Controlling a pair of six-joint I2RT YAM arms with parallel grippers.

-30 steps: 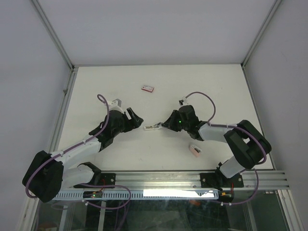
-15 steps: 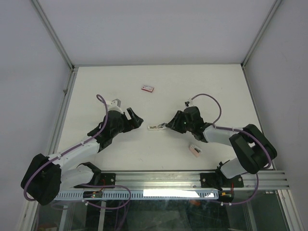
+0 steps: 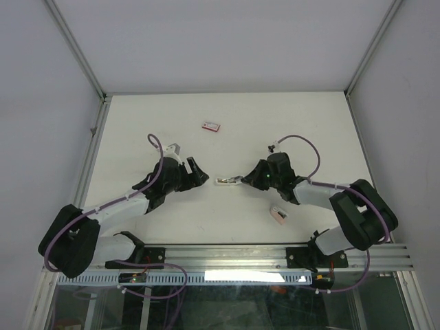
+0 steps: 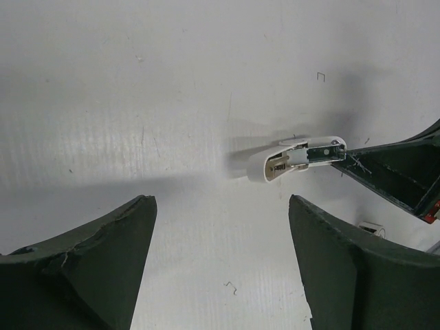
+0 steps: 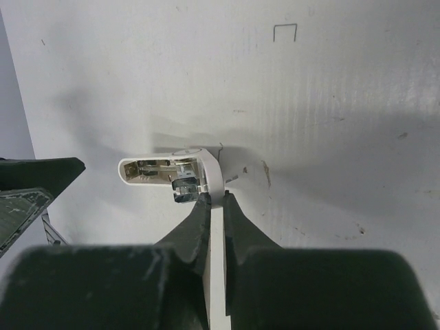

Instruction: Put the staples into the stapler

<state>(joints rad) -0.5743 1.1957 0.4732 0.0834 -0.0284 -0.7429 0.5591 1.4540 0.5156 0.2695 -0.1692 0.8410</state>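
Top external: red-pink box (image 3: 211, 126) label illegible.

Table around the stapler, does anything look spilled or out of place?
Yes. A loose staple lies on the table beyond the open stapler, and a second staple lies on its near side in the left wrist view. Both are well apart from the red box, so they look spilled.
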